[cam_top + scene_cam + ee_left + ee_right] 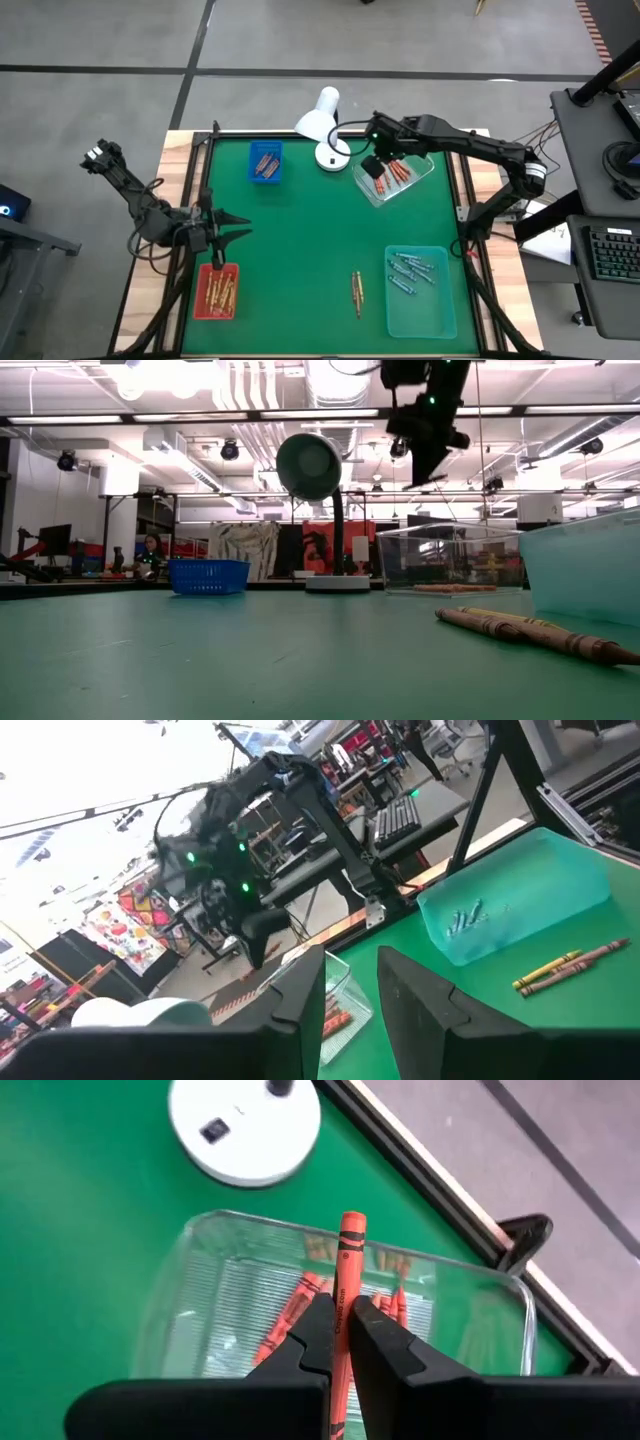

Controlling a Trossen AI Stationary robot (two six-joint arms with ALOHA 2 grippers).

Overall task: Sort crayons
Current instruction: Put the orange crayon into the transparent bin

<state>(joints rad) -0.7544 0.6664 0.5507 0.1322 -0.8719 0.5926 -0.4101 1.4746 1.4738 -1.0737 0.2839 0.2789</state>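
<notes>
My right gripper [342,1315] hangs over the clear tray [420,178] at the far right, shut on an orange crayon [350,1240]. More orange-red crayons [285,1315] lie on that tray's floor. My left gripper [240,228] stands open and holds nothing at the table's left edge, above the red tray [199,302] of yellow-gold crayons. Three loose crayons [357,292] lie flat on the green mat near the front. A blue basket [265,163] and a pale teal tray [440,320] hold other crayons. My right gripper pinches the orange crayon's middle stretch [347,1285] between its two fingers. The crayon lies across the fingers, an end [352,1225] sticking out to each side of the tips. The fingers slant down from above. The crayon is lifted clear above the clear tray.
A white desk lamp [325,125] stands on its round base [245,1125] just left of the clear tray. Black frame rails [470,1220] run along the table's edges. Open green mat [300,240] lies in the middle. Beyond the table the low view shows a workshop room.
</notes>
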